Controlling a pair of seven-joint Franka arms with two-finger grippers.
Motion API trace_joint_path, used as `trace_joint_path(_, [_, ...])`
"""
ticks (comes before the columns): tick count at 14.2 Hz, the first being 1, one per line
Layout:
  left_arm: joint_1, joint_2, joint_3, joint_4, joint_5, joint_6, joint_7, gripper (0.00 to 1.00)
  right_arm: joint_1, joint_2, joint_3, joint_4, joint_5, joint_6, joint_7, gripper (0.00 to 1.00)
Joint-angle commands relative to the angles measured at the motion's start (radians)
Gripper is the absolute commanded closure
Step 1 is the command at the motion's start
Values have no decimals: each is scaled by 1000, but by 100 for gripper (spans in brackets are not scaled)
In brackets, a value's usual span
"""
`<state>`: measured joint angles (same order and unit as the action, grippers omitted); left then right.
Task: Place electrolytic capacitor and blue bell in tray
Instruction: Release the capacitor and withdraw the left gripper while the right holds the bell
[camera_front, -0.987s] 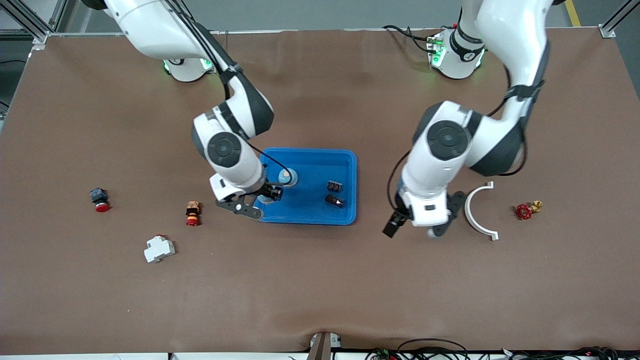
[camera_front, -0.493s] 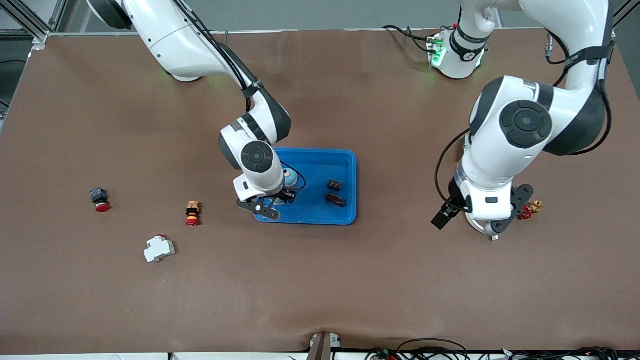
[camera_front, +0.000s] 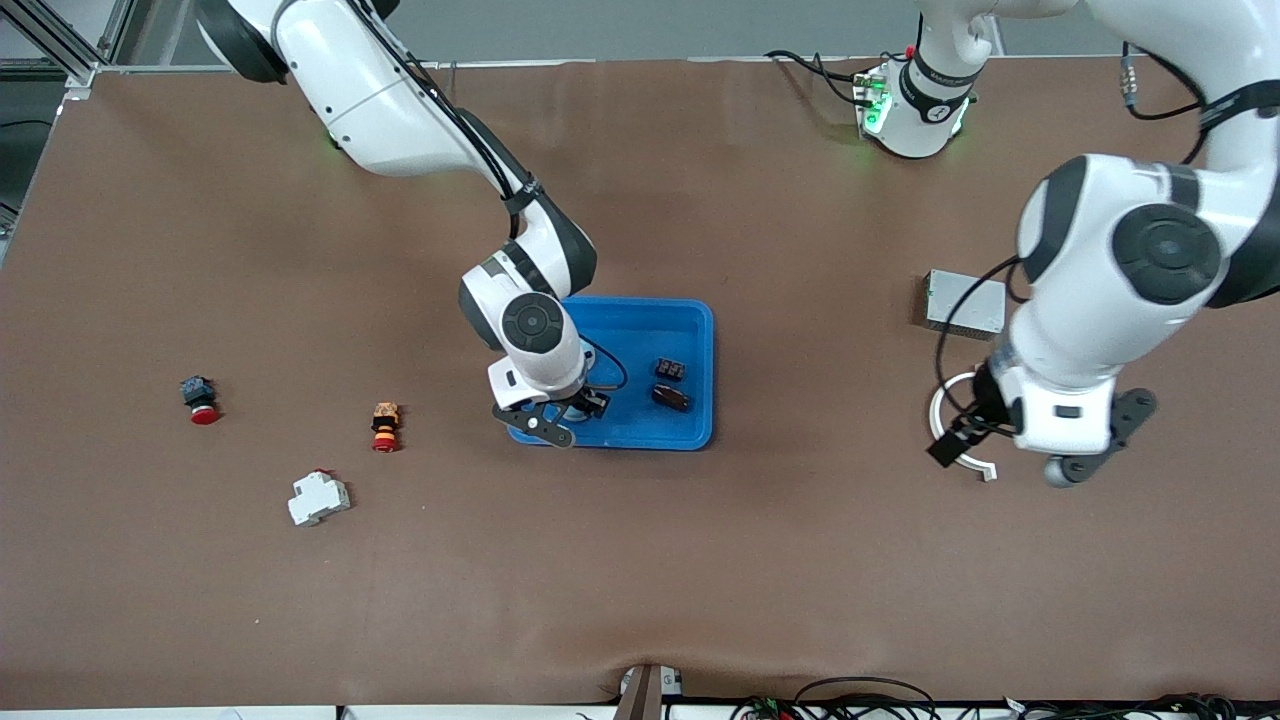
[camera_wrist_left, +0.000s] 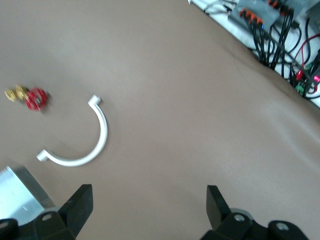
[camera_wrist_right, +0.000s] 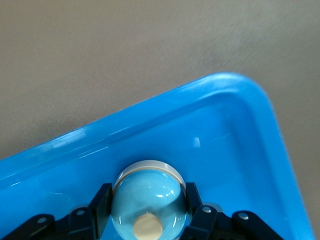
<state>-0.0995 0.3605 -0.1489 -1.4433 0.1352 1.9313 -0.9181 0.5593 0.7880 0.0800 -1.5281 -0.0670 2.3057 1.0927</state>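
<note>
The bright blue tray (camera_front: 640, 330) lies mid-table. My right gripper (camera_front: 575, 411) is inside its corner nearest the front camera, toward the right arm's end. In the right wrist view the right gripper (camera_wrist_right: 147, 194) is shut on the blue bell (camera_wrist_right: 149, 197), a glossy light-blue dome with a tan knob, just inside the tray's rim (camera_wrist_right: 150, 112). A dark brown cylinder, the electrolytic capacitor (camera_front: 670, 399), lies in the tray beside a small black block (camera_front: 669, 371). My left gripper (camera_front: 1098, 440) hangs open and empty over bare table near the left arm's end; it also shows in the left wrist view (camera_wrist_left: 148, 196).
A white curved piece (camera_front: 950, 432) (camera_wrist_left: 85, 150) and a grey metal box (camera_front: 965, 303) lie by the left hand, with a red valve (camera_wrist_left: 35, 98) close by. A black-and-red button (camera_front: 198, 398), an orange button (camera_front: 385, 425) and a white breaker (camera_front: 318, 497) lie toward the right arm's end.
The right gripper carried the bell farther into the tray's near corner. The left arm swung out toward its end of the table, uncovering the grey box and covering the red valve.
</note>
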Motion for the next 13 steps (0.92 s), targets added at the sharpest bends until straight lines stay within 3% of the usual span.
trace_joint_path(1, [43, -44, -6, -25, 4, -9, 102, 0, 24, 53, -14, 69, -22, -6, 47, 100])
trace_joint_path(9, [122, -75, -1, -22, -43, -54, 338, 0, -2, 50, -11, 69, -115, -12, 3, 100])
trace_joint_path(13, [153, -100, -11, -25, -43, -71, 418, 0, -4, 50, -11, 69, -111, -19, -45, 100])
